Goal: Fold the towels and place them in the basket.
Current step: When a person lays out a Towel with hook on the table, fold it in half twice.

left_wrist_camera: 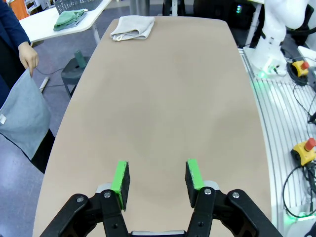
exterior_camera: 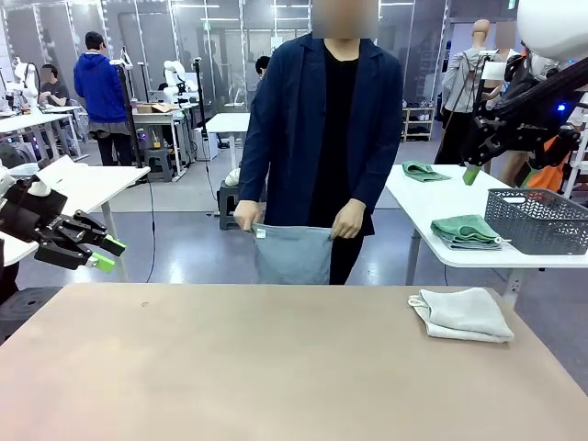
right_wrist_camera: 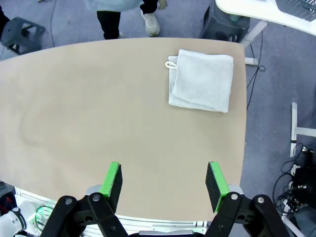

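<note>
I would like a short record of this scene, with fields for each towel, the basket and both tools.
pale blue towel: unfolded, hanging from the person's hands
cream-white towel: folded, on the table, far right
basket: on the white side table, beside green towels
left tool: open, empty, at the table's left end
right tool: open, empty, raised high

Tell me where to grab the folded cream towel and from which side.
Probably from above with the right hand: the cream towel lies flat, folded, near the right end of the table. Pinch the layered edge by the loop so all layers lift together.
</note>
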Available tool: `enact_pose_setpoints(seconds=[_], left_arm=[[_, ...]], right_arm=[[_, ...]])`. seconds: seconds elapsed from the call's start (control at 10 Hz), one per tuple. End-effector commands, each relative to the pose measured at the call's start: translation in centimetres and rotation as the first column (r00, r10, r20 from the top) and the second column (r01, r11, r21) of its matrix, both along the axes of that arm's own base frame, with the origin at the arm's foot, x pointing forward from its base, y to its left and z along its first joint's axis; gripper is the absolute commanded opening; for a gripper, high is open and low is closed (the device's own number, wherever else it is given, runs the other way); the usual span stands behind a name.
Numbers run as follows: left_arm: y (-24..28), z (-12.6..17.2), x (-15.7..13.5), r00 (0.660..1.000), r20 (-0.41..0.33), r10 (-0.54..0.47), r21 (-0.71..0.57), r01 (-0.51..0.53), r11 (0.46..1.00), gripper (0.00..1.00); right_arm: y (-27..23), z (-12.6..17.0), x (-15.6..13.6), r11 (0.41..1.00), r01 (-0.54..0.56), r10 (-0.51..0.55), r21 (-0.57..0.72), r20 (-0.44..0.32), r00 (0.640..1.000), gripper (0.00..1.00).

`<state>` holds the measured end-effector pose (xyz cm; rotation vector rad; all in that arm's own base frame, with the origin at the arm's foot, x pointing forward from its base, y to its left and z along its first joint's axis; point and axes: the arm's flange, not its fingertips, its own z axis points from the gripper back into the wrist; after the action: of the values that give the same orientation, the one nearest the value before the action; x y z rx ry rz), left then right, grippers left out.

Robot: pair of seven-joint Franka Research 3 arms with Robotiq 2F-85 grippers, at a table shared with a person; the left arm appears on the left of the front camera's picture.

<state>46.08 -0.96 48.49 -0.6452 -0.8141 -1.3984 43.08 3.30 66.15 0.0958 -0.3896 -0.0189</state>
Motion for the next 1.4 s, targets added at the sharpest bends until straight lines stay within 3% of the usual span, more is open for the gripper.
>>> enact_pose_setpoints(seconds=[0.0, 1.3], left_arm=[[0.01, 0.03, -0.06, 1.0, 0.004, -0.005, -0.006, 0.005, 1.0, 0.59], [0.01, 0.03, -0.06, 1.0, 0.004, -0.005, -0.006, 0.005, 1.0, 0.59]], right_arm=[[0.02, 0.22, 0.15, 1.0, -0.004, 0.004, 0.005, 0.0, 1.0, 0.85], [0.02, 0.22, 0.15, 1.0, -0.004, 0.004, 0.005, 0.0, 1.0, 0.85]])
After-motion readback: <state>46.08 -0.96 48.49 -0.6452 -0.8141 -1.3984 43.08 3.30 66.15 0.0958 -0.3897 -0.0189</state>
